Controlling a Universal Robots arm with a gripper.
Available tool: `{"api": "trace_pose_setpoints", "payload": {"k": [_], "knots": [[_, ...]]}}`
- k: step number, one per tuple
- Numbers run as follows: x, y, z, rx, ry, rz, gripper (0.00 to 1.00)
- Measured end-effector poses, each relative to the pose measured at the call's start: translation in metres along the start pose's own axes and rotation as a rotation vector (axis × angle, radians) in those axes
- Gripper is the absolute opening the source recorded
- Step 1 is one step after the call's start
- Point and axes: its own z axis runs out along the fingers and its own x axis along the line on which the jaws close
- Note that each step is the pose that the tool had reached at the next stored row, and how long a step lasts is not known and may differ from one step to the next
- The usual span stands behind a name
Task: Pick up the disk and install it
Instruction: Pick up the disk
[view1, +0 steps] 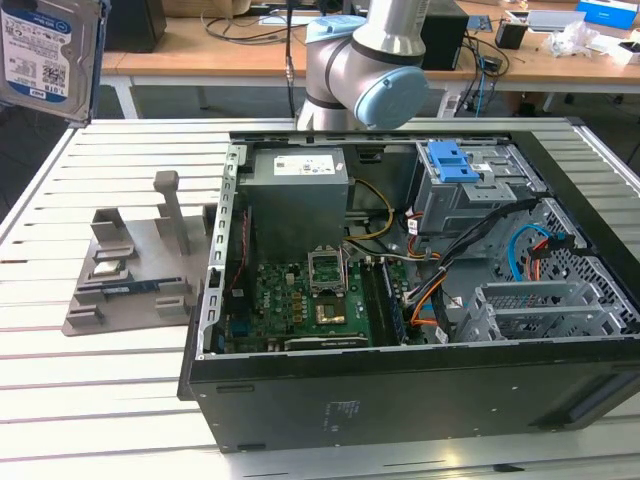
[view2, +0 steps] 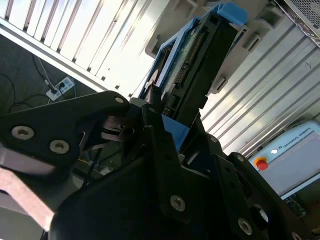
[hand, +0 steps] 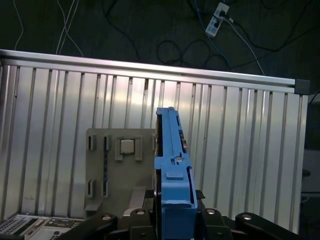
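Black hand (hand: 176, 200) clamps the silver-metal, blue-railed disk (view1: 45, 50) high at the exterior view's upper left, clear of the slatted table (view1: 100, 380) for carrying

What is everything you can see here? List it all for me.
disk: one, silver with blue side rails, held off the table in the tool.
computer case: one, black, open, lying on the table.
power-supply box: one, grey, inside the case.
motherboard: one, green, inside the case.
latch bracket: one, blue, on the case's drive cage.
holder tray: one, grey, on the table at the exterior view's left of the case.
table: one, silver, slatted, under case and tray.
power strip: one, white, on the dark floor.
robot arm: one, grey and light blue, behind the case.
tool: one, black, shut on the disk.
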Motion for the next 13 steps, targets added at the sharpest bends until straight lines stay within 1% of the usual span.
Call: {"api": "trace_pose_setpoints", "payload": {"k": [1,2,3,4,11,12,13], "knots": [[-0.0001,0.0001,-0.0036,0.0,0.0,0.0,0.37],[-0.0002,0.0003,-0.0087,0.0,-0.0001,0.0,0.37],[-0.0002,0.0004,-0.0119,-0.0001,0.0,0.0,0.37],[-0.0002,0.0005,-0.013,-0.0001,-0.0001,0.0,0.37],[-0.0001,0.0001,-0.0131,0.0001,-0.0004,0.0,0.37],[0.0001,-0.0027,-0.0133,0.0,-0.0005,0.0,0.37],[0.0007,-0.0092,-0.0135,0.0001,-0.0005,0.0,0.37]]}}
